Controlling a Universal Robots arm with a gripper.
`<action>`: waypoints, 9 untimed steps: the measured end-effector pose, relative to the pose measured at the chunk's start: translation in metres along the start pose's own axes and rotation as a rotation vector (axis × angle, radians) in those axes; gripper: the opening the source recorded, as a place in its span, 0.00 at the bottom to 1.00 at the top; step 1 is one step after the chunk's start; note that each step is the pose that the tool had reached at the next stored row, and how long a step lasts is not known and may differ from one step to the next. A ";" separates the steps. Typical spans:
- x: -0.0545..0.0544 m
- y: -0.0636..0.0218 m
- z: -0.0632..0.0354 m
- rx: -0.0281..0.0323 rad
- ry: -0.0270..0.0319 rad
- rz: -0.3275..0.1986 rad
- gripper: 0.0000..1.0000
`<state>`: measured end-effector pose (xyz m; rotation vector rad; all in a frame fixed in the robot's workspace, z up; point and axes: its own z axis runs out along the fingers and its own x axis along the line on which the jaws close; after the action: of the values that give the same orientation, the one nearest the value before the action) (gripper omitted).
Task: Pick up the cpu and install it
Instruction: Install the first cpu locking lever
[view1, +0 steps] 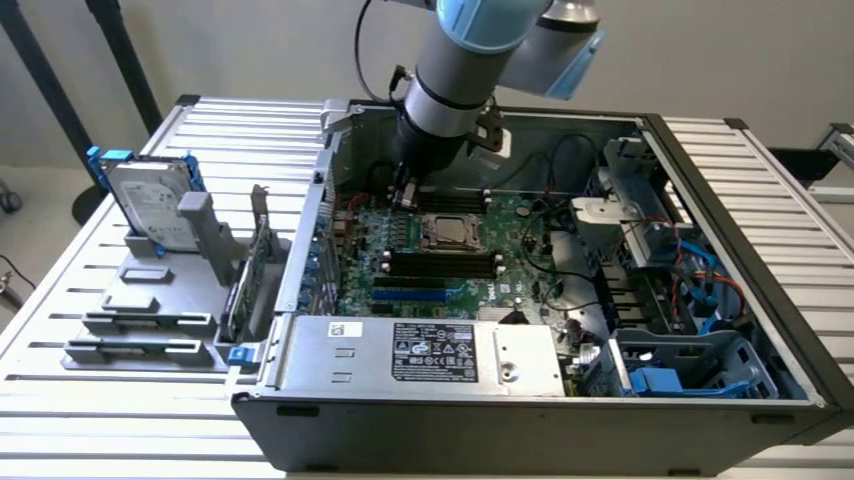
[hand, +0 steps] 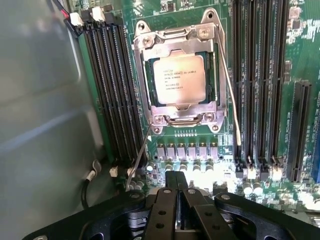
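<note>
The cpu (hand: 179, 78), a small square chip with a dull silver top, lies flat in the motherboard socket under a metal retention frame (hand: 176, 119). In the exterior view the cpu (view1: 447, 231) sits mid-board inside the open computer case (view1: 534, 415). My gripper (hand: 175, 182) hovers over the board beside the socket, fingers pressed together with nothing between them. Seen from outside, the gripper (view1: 406, 192) hangs low inside the case, just behind the socket near the back wall.
Black memory slots (hand: 112, 85) flank the socket on both sides. Thin wire levers (hand: 231, 100) run along the frame. The grey case wall (hand: 40, 125) is close by. A hard drive (view1: 150, 205) with blue brackets stands on a grey rack outside the case.
</note>
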<state>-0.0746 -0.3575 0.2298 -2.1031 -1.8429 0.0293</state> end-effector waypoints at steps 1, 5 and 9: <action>0.000 -0.0015 0.0004 -0.0007 0.0036 0.004 0.11; -0.001 -0.0060 0.0015 -0.0033 0.0222 0.022 0.11; -0.001 -0.0091 0.0023 -0.0047 0.0519 0.040 0.11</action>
<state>-0.0841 -0.3575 0.2297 -2.1238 -1.7726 -0.0196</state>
